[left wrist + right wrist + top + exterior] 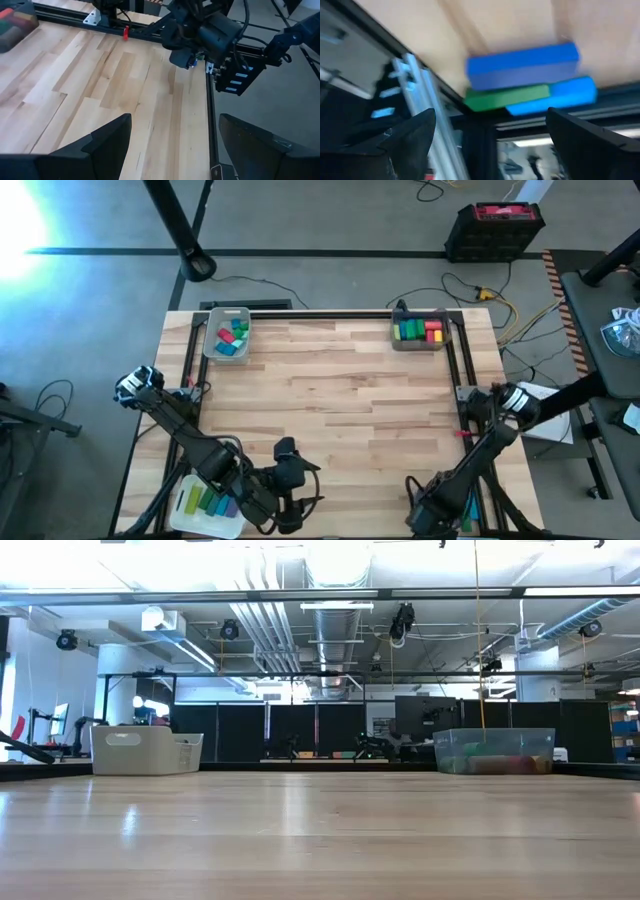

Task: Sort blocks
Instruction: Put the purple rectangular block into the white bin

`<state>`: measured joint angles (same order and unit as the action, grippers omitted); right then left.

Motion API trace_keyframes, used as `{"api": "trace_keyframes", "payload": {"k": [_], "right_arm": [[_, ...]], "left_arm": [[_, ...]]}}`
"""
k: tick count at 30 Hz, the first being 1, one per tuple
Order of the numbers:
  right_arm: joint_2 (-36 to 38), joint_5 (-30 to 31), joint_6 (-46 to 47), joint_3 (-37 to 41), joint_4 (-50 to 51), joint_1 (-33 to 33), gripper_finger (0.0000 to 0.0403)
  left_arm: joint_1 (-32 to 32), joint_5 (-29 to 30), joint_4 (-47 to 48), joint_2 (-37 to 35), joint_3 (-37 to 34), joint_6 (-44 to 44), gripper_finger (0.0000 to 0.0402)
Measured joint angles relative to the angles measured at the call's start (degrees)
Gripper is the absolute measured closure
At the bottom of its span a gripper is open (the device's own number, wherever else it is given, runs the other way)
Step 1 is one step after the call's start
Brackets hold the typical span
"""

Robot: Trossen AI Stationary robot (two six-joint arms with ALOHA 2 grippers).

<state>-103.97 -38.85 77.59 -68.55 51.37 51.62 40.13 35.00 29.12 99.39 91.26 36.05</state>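
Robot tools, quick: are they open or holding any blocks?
Left tool: open, holding nothing, above the table.
Right tool: open, holding nothing; blue and green blocks lie just ahead.

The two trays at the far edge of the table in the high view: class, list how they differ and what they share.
The left far tray holds blocks tumbled loosely, mostly teal and green with one red; the right far tray holds green, yellow and red blocks lined in a row. In the low view the first tray looks opaque and pale, while the other is see-through. Both are small rectangular trays on the wooden table, each holding blocks.
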Motion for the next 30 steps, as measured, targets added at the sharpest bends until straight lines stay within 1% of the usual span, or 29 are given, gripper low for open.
{"api": "trace_keyframes", "payload": {"k": [2, 4, 12, 18, 23, 30], "right_arm": [[-0.96, -0.08, -2.38, -1.14, 3.55, 0.0, 0.0035], [-1.36, 0.1, -4.44, -1.26, 5.07, 0.0, 0.0035], [-2.79, 0.46, -5.17, 1.46, 5.62, -0.52, 0.0035], [-2.66, 0.36, -5.7, 1.09, 5.48, -0.55, 0.0035], [-2.91, 3.01, -7.89, 1.0, 4.89, -0.55, 0.0034], [-2.96, 3.58, -10.58, 1.52, 3.59, -0.61, 0.0034]], "left_arm": [[-0.22, 0.0, 0.0, 0.0, 0.0, 0.11, 0.0116], [-0.45, -0.02, -0.02, 0.0, 0.0, 0.15, 0.0116], [-1.3, 0.02, -0.74, 0.02, 0.0, 0.07, 0.0116], [-1.96, 0.04, -1.53, 0.02, 0.0, 0.04, 0.0116], [-2.9, 0.05, -2.38, 0.07, 0.0, -0.67, 0.0116], [-3.71, 0.02, -3.32, 0.83, 0.0, -1.05, 0.0116]]}}
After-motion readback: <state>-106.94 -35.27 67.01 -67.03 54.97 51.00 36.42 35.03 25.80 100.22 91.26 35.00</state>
